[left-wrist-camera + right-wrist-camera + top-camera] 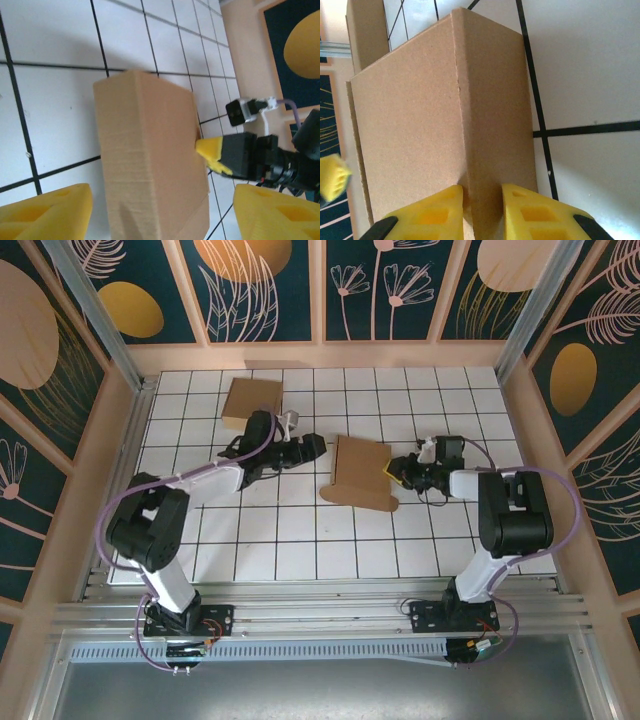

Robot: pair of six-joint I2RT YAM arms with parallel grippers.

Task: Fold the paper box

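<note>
The bench (250,530) is white tile with a black grid, boxed in by dark teal walls (400,285) painted with gold and pink plants. Mid-bench stands the paper box (358,472), partly folded. The right end effector (396,470) is clamped on the box's edge nearest it. The left end effector (312,447) sits just beside the opposite side, fingers wide apart. A small cardboard box (252,403) lies further back.

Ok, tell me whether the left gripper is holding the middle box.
No: the fingers of the left gripper stand wide apart, short of the middle box.
</note>
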